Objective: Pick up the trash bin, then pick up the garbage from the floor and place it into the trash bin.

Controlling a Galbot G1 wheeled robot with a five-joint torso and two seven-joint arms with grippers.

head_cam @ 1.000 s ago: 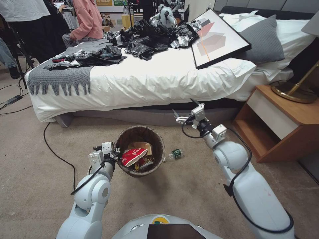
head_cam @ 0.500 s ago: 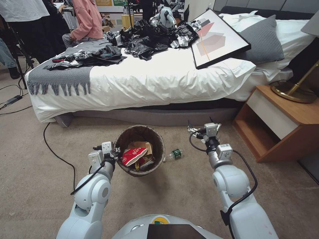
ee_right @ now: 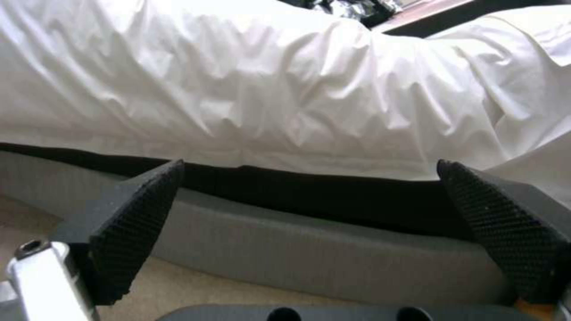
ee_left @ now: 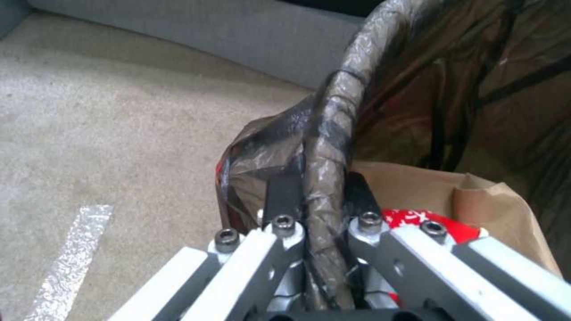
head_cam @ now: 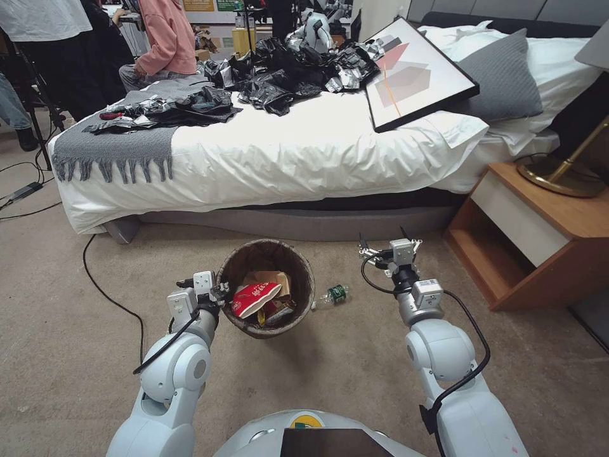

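- On your left, the left gripper [head_cam: 219, 293] is clamped on the near-left rim of the trash bin [head_cam: 303, 266]. In the left wrist view its two black fingers [ee_left: 283, 192] pinch the bag-wrapped rim between them, jaws narrow, one finger outside and one inside.
- The trash bin is held in front of you on the left arm; the head view does not show whether it is clear of the beige carpet [head_cam: 57, 330]. Its dark brown bag liner [ee_left: 333, 129] is folded over the rim.
- Inside the bin you can see a red-and-white crushed paper cup [head_cam: 255, 298] lying on top, brown paper [head_cam: 269, 279] behind it and some yellow wrapper scraps beneath (too small to tell apart).
- Just right of the bin, a green-labelled clear plastic bottle [head_cam: 333, 295] lies on its side on the carpet, near the bin but not touching it.
- Further right, the right gripper [head_cam: 387, 244] hovers above the carpet, beyond and to the right of the bottle, pointing toward the bed [head_cam: 304, 158]. Its jaws stand wide and hold nothing: in the right wrist view the two textured pads [ee_right: 140, 227] sit far apart, with the white sheet and grey bed base between them.
- At your far right stands a wooden nightstand [head_cam: 539, 235].
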